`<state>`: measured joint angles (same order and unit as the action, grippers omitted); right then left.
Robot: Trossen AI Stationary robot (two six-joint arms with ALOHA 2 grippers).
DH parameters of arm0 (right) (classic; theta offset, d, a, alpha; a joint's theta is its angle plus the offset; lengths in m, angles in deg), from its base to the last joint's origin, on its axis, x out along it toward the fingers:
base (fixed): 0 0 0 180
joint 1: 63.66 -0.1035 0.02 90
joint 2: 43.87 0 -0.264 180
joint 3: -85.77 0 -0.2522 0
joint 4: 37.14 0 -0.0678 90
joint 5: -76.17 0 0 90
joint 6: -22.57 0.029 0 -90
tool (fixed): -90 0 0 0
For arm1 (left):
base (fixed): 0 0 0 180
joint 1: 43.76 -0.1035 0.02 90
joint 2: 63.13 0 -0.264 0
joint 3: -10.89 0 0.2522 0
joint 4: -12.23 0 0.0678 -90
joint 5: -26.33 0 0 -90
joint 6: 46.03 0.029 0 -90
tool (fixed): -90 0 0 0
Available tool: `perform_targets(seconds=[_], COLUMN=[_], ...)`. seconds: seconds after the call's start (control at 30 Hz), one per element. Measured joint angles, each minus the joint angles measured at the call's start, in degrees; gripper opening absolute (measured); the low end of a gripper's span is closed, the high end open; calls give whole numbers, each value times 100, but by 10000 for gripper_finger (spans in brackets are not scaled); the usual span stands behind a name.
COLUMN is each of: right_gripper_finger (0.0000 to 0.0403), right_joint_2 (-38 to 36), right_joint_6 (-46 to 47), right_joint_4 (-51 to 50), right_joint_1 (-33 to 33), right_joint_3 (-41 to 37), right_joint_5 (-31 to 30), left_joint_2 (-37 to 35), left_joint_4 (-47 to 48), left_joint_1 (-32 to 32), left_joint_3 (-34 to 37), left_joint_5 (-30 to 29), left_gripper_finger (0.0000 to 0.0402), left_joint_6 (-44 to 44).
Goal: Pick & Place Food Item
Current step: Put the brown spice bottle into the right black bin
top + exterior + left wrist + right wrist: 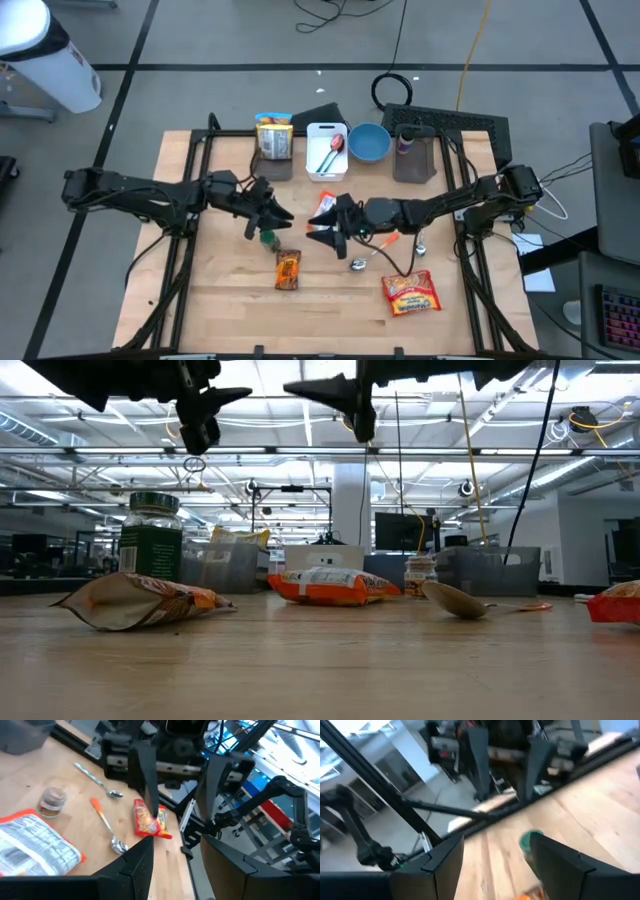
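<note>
Left gripper: raised above the jar, fingers spread, empty.
Right gripper: raised facing it, fingers spread, empty.

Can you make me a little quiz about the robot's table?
1. True or false: the blue bowl has a spoon in it.
2. What lies in the white tray? A) a red spoon B) a jar C) a cable
3. Fill in: the green-lidded jar stands just below the ___ gripper.

Key: 1 false. 2 A. 3 left. Both it and the right gripper are open, holding nothing.
</note>
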<state>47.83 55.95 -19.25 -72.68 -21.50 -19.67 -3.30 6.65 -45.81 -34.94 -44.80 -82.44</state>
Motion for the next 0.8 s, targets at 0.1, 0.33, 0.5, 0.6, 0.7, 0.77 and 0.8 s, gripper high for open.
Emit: perform_targets(seconds=[0.1, 0.33, 0.5, 0.6, 0.7, 0.77, 0.8], right_gripper_finger=[222, 222, 222, 222, 222, 222, 222], right_joint_2=[-118, -1007, -1722, -2082, -2317, -2352, -2350], right_joint_6=[-2, -261, -693, -307, 240, 387, 491], right_joint_4=[-488, -2787, -3262, -3221, -2674, -2291, -2235], right_joint_1=[0, 37, -266, -486, -690, -801, -863], right_joint_3=[-47, -47, -464, -1135, -1861, -2187, -2301], right_joint_5=[4, -692, -2549, -3361, -3799, -3851, -3895], left_joint_2=[0, 0, 0, -2, -2, -2, -2], left_joint_4=[131, 120, 97, 17, -65, -67, -62], left_joint_1=[-69, -82, -82, -91, -119, -176, -202], left_joint_3=[-4, -4, -4, -4, -4, -4, -4], left_joint_5=[0, 56, 55, 55, 51, 53, 51], left_gripper_finger=[170, 170, 170, 170, 170, 170, 170], left_joint_6=[-23, -249, -277, -275, -248, -247, -248])
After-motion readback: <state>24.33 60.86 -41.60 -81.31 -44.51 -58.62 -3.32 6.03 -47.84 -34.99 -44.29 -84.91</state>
